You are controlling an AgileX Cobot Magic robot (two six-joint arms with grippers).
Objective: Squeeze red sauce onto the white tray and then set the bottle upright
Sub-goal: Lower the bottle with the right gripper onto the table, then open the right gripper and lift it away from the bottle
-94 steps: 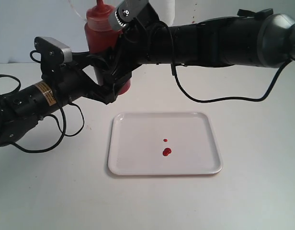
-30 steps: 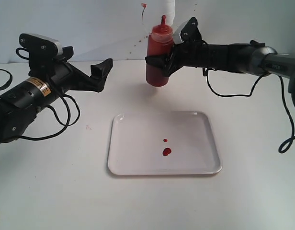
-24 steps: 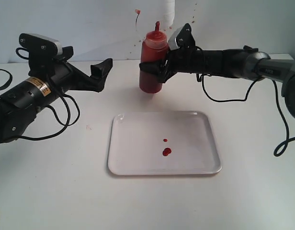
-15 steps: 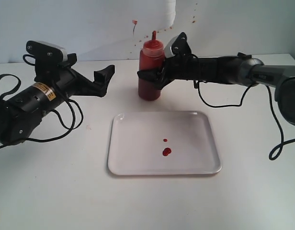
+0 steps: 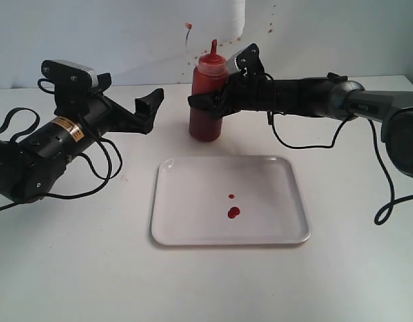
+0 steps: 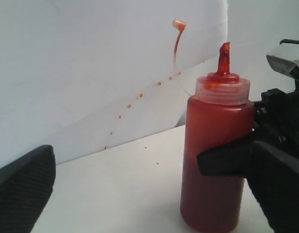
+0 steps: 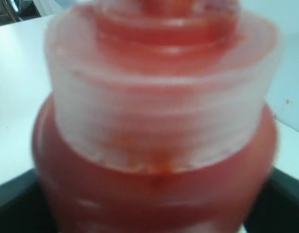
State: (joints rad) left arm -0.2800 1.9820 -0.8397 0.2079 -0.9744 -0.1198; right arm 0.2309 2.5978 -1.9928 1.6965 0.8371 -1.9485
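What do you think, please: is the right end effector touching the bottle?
Touching. In the left wrist view the right end effector has a finger lying flat against the bottle, no gap showing.

1. Left arm [image 5: 49, 137]: black, with a yellow-orange label [image 5: 67, 128] and a silver-grey camera box [image 5: 71, 70].
2. Left gripper [image 5: 147, 111]: black, with ribbed pads [image 6: 23, 189].
3. Right arm [image 5: 307, 97]: black, turning grey towards its base.
4. Thin black cables [image 5: 304, 145] loop from both arms.

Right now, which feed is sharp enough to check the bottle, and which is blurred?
Exterior view: sharp and evenly lit; the squeeze bottle and the red sauce blobs on the white tray read clearly. Left wrist view: squeeze bottle in focus, no glare. Right wrist view: too close, its cap and body fill the picture out of focus.
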